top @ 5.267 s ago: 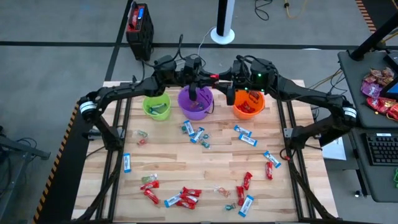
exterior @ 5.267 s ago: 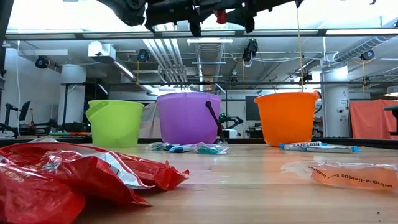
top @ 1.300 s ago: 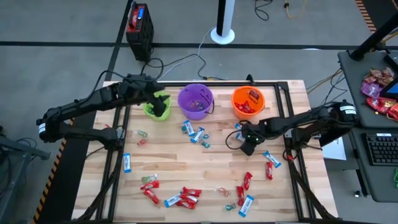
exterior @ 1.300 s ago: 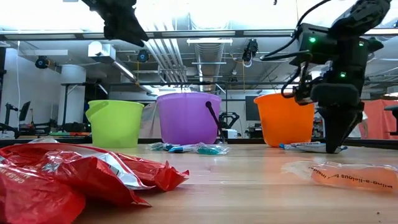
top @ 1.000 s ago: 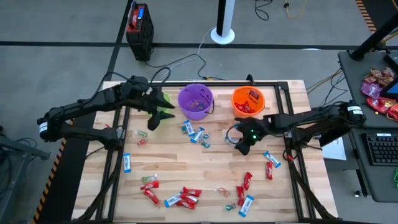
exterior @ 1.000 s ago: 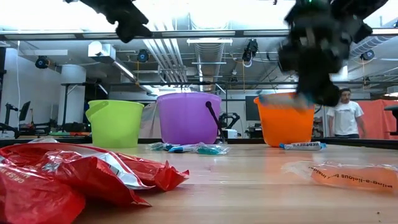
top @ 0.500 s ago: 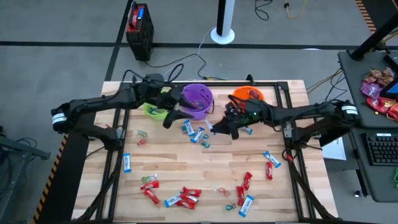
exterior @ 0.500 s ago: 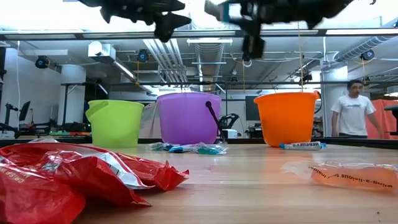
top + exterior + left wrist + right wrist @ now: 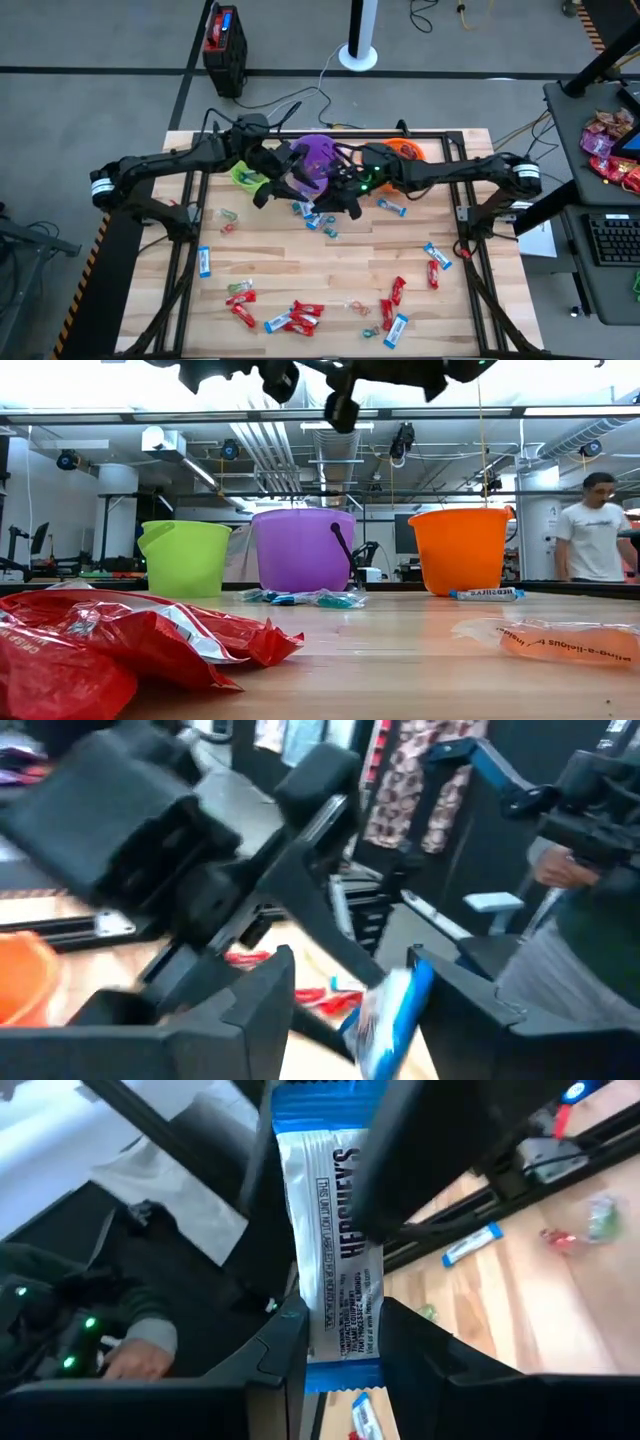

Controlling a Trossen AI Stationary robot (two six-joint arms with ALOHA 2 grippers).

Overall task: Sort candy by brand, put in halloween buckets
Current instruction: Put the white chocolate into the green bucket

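My right gripper point(image 9: 345, 1315) is shut on a blue-and-white candy point(image 9: 325, 1220), high over the table just near of the purple bucket point(image 9: 318, 158). Close beside it my left gripper point(image 9: 350, 975) is open, level and raised. In its wrist view a blue-and-white candy point(image 9: 388, 1015) shows in the gap between its fingers. The green bucket point(image 9: 185, 558), purple bucket point(image 9: 303, 550) and orange bucket point(image 9: 462, 550) stand upright in a row at the table's far side. Loose red candies point(image 9: 300, 318) and blue candies point(image 9: 312, 215) lie on the table. My right gripper pinches the candy between its two fingers at one end of the wrapper point(image 9: 335, 1355). The fingers are level and lie along the candy, which sticks out past the fingertips, clear of the table. My left gripper: whether a finger touches the candy in its gap, I cannot tell.
A crumpled red wrapper point(image 9: 100, 650) and a clear orange one point(image 9: 570, 640) lie by the near edge. More candy lies at the table's right point(image 9: 435, 255). A black frame rail point(image 9: 460, 190) edges the table. A person point(image 9: 595, 525) is in the room beyond.
My right gripper has risen from the table near the orange bucket with the blue-and-white candy. It has gone left toward the purple bucket and tipped up to level. My left gripper has gone from over the green bucket toward the purple one and tipped up to level.
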